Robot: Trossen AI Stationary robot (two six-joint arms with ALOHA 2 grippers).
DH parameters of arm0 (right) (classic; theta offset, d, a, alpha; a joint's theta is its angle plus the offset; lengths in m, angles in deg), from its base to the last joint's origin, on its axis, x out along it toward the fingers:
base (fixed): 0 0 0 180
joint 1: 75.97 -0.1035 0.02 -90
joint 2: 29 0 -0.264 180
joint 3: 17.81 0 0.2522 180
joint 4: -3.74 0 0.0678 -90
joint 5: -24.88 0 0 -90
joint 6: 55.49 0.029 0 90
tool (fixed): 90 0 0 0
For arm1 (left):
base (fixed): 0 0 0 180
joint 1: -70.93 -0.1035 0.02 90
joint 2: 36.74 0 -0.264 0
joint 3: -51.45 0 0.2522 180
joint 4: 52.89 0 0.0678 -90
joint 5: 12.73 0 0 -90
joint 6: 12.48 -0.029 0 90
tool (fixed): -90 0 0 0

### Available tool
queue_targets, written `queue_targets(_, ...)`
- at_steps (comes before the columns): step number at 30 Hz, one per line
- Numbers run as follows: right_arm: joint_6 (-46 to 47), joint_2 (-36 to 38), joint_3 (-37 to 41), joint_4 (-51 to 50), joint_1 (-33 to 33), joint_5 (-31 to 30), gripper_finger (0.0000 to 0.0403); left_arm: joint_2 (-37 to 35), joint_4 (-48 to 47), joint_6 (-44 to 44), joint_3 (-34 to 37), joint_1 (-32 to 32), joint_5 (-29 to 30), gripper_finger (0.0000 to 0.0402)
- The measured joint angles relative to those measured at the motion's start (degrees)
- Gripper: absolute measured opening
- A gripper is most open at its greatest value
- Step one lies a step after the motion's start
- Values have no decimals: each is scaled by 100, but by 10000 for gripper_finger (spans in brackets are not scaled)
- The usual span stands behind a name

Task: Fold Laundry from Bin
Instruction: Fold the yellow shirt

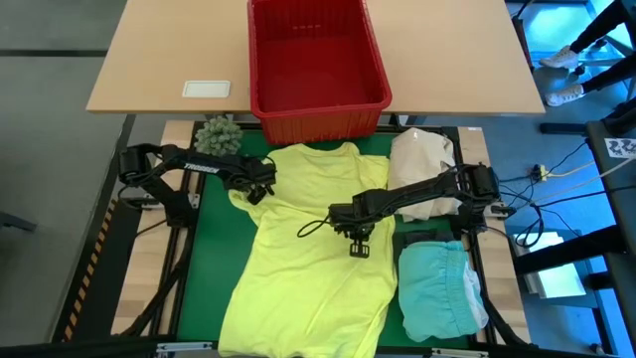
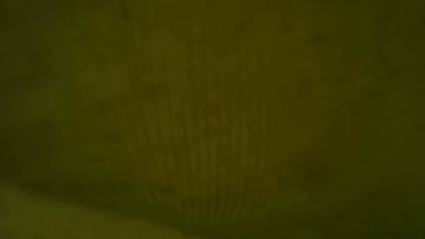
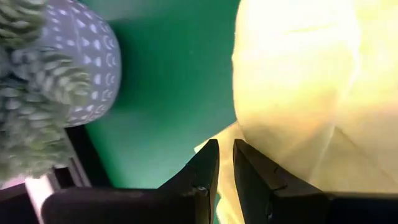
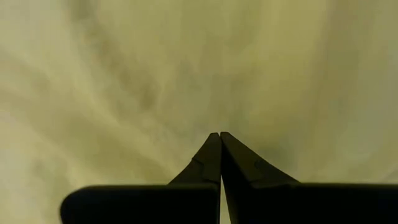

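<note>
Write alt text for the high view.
A yellow shirt lies spread on a green mat, the left gripper at its sleeve edge and the right gripper shut over its middle. Behind it stands an empty red bin; a cream bundle and folded turquoise garment lie on the right.

This looked like a robotics lab or test room rather than a home: two dark jointed robot arms (image 1: pixel 179 169) stood bolted to an open frame around a green-covered work surface (image 1: pixel 209 259), with black-and-yellow hazard tape (image 1: pixel 89 283) marking the frame's left edge. Loose cables (image 1: pixel 556 174) trailed over the grey floor off the right edge, beside a printed black-and-white marker tag (image 1: pixel 623 147). Past the far edge stood a plain light-wood table (image 1: pixel 169 60), and a person's shoes (image 1: pixel 564 94) showed near its far right corner.
</note>
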Motion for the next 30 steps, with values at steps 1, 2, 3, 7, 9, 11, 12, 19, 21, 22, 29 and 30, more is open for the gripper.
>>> queue_targets(1, 0, 0, 0, 0, 0, 0, 3, 1, 128, -2, 58, -31, -39, 43)
queue_targets(2, 0, 0, 0, 0, 0, 0, 3, 2, 226, -31, 118, -71, -121, 43)
queue_targets(3, 0, 0, 0, -2, 0, 0, 3, 1, 257, -81, 174, -112, -183, 43)
queue_targets(7, 2, 0, 0, -24, 0, 17, 3, -11, 170, -90, 331, -257, -67, 43)
queue_targets(9, 7, 0, 0, -137, 0, 173, 3, 0, -97, 15, 362, -335, 93, 43)
queue_targets(11, 6, 0, 0, -348, -19, 343, 3, 7, -223, 50, 375, -406, 180, 43)
queue_targets(12, 4, 0, 0, -482, -57, 379, 3, 7, -223, 48, 373, -442, 186, 43)
queue_targets(19, 112, 0, 0, -1175, -323, 411, 3, 9, -301, 50, 373, -649, 273, 43)
queue_targets(21, 171, 0, 0, -1258, -392, 465, 3, 9, -436, 134, 373, -694, 281, 43)
queue_targets(22, 184, 0, 0, -1296, -430, 510, 3, 9, -516, 163, 373, -708, 294, 43)
queue_targets(29, 199, 2, 0, -1360, -577, 750, 3, -108, -1095, 355, 350, -629, 357, 43)
queue_targets(30, 199, 2, 0, -1355, -572, 745, 3, -182, -1132, 384, 322, -590, 382, 43)
